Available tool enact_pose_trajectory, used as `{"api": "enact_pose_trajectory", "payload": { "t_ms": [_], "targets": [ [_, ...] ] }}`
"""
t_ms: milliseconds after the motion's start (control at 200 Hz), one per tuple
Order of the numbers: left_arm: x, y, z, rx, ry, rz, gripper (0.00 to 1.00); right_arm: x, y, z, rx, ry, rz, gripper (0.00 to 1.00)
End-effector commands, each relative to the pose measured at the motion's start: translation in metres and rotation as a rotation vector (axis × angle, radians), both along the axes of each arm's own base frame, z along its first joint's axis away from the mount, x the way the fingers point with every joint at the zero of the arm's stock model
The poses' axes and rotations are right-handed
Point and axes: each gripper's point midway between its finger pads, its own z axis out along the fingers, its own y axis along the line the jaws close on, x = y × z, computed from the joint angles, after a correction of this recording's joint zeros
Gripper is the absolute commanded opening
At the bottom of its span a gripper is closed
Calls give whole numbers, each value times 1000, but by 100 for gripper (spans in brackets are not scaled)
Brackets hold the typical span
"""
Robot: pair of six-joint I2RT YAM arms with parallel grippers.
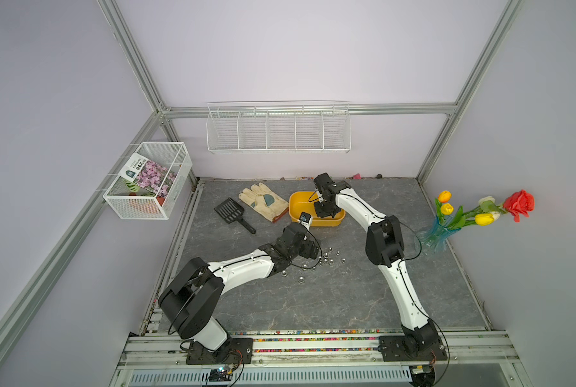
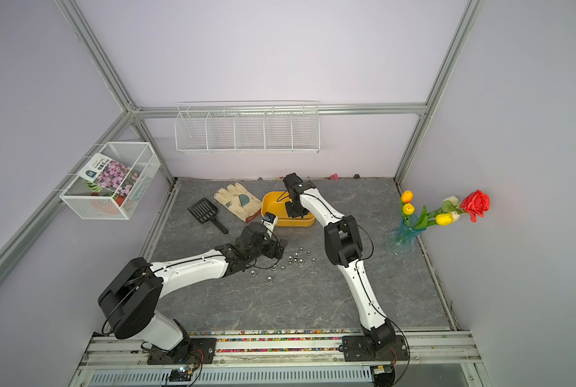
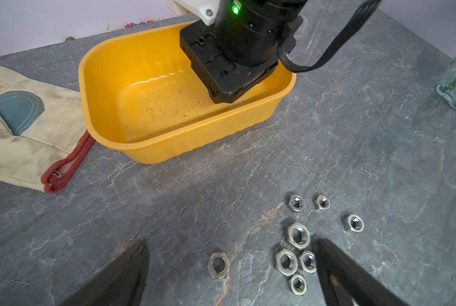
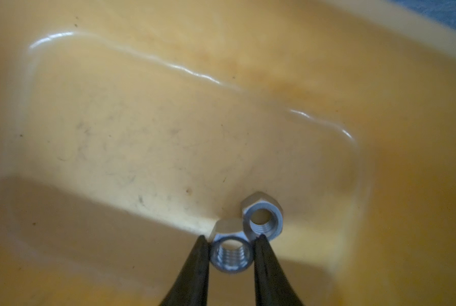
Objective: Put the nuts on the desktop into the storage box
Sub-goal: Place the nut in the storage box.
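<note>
grey veined bench (image 1: 346, 295) in a lilac-walled cell. yellow box (image 1: 296, 205) at the back, just beside a glove (image 1: 263, 201). loose nuts (image 3: 297, 235) clustered mid-bench, near the box but apart from it. left gripper (image 3: 230, 241) spread wide, low over the cluster. right gripper (image 4: 232, 236) inside the box, pinching one nut (image 4: 230, 255); a second nut (image 4: 264, 220) touches it, seemingly resting on the box floor.
</note>
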Motion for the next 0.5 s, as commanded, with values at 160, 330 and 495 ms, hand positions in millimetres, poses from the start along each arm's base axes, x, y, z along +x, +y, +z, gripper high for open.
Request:
{"api": "enact_pose_trajectory", "payload": {
  "t_ms": [160, 330, 495],
  "targets": [
    [4, -8, 6, -9, -10, -26, 100, 4, -5, -23, 3, 30, -21, 26],
    [3, -8, 8, -14, -14, -35, 100, 4, -5, -21, 6, 27, -22, 38],
    [0, -9, 9, -20, -16, -49, 100, 5, -4, -18, 11, 23, -20, 43]
  ]
}}
